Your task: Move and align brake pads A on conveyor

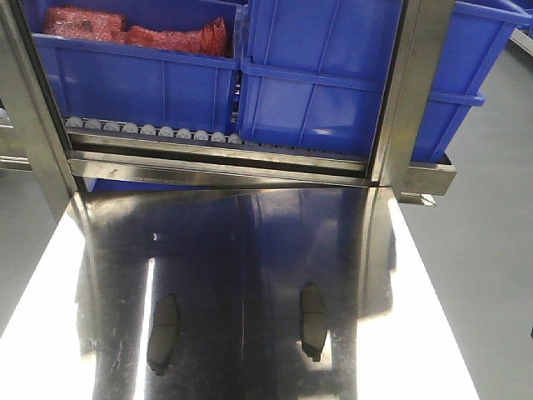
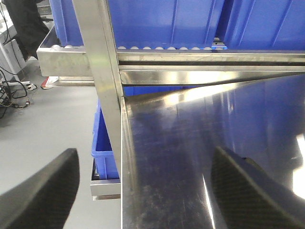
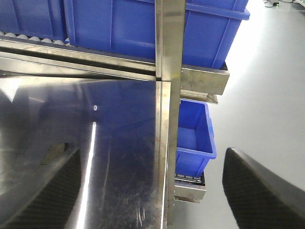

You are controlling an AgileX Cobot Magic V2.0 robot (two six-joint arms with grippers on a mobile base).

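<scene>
A shiny steel table (image 1: 241, 242) stands before a roller rack (image 1: 150, 131) loaded with blue bins (image 1: 325, 75). A brake pad A (image 1: 163, 332) lies flat on the table at the near left of the front view. A second brake pad (image 1: 313, 321) lies to its right, well apart from the first. Both lie lengthwise, roughly parallel. A roller conveyor appears under the bins, but the task looks barely begun: neither pad is lifted, moved or aligned.

The left gripper (image 2: 143, 191) hangs over the table's left edge, fingers spread wide, holding and touching nothing. The right gripper (image 3: 152, 191) hangs over the right edge, equally wide open and empty. Each wrist view shows part of a pad.
</scene>
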